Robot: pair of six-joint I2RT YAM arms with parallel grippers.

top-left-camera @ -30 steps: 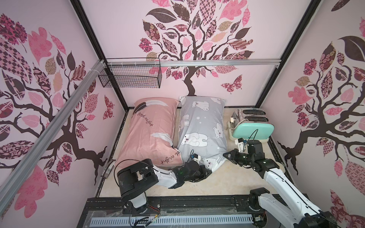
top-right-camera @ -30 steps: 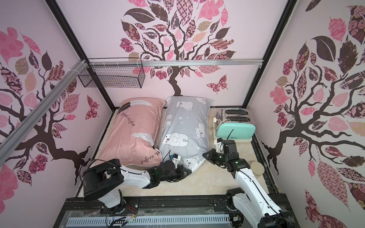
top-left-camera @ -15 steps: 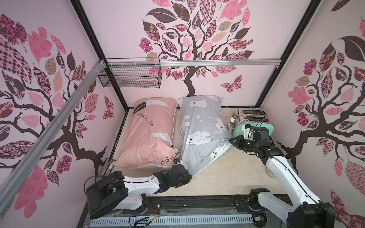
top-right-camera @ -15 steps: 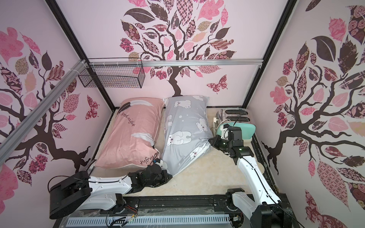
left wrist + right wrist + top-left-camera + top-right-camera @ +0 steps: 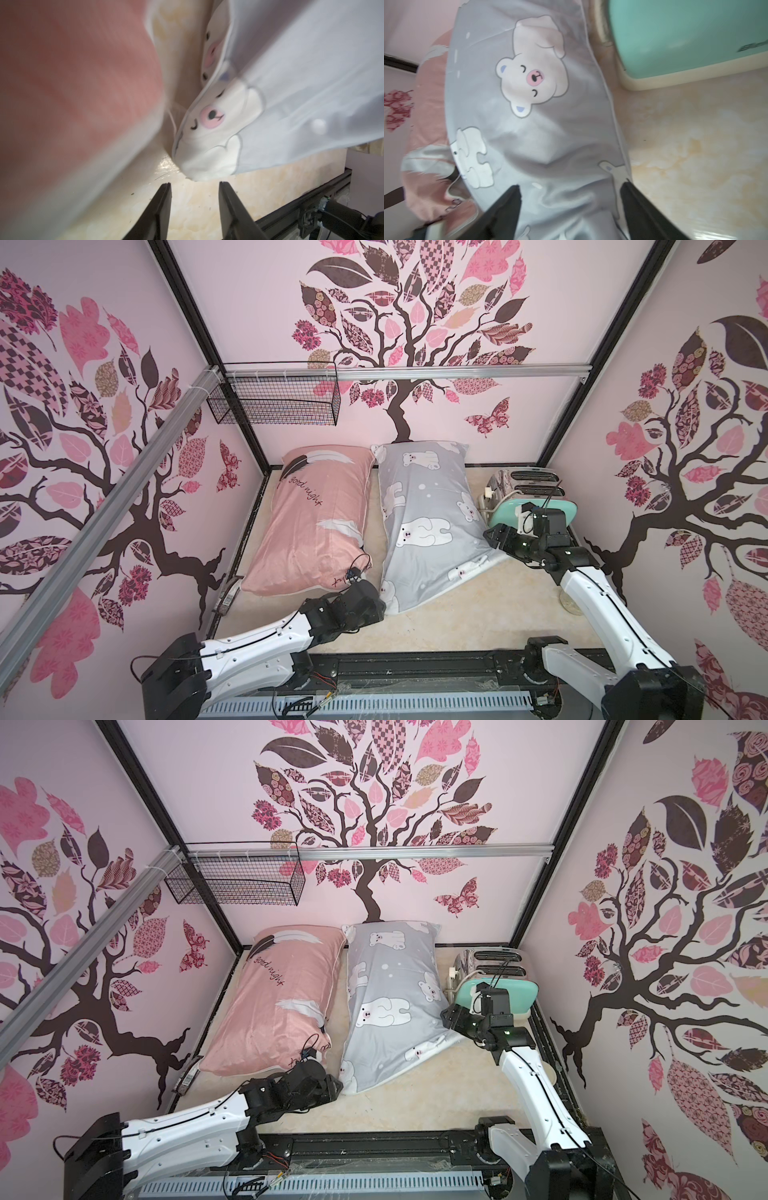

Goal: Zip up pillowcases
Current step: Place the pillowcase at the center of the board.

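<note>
**Two pillows down, both claws slack**

Two stuffed pillows lie side by side on the cream, marbled table (image 5: 457, 614). The grey pillow (image 5: 428, 506) is a smooth, faintly glossy oblong printed with white bears. It lies skewed, and its near end goes flat and limp where the stuffing thins out. The pink pillow (image 5: 316, 522) is plumper, with feathers and "good night" script. It runs along the grey pillow's left side, touching it at the far corners and apart from it nearer you.

Your left gripper (image 5: 195, 184) sits just short of the grey pillow's near left corner, its black tapered fingers parted over bare table, holding nothing. Your right gripper (image 5: 570, 185) is at the grey pillow's near right corner. Its fingers are spread wide and straddle loose cloth without pinching it, and a piped seam runs beside one finger.

A rounded teal toaster (image 5: 536, 506) stands just right of the grey pillow, half hidden by your right arm in both top views. In the left wrist view the pink pillow is only a blur. You cannot make out a zip on either pillow.
</note>
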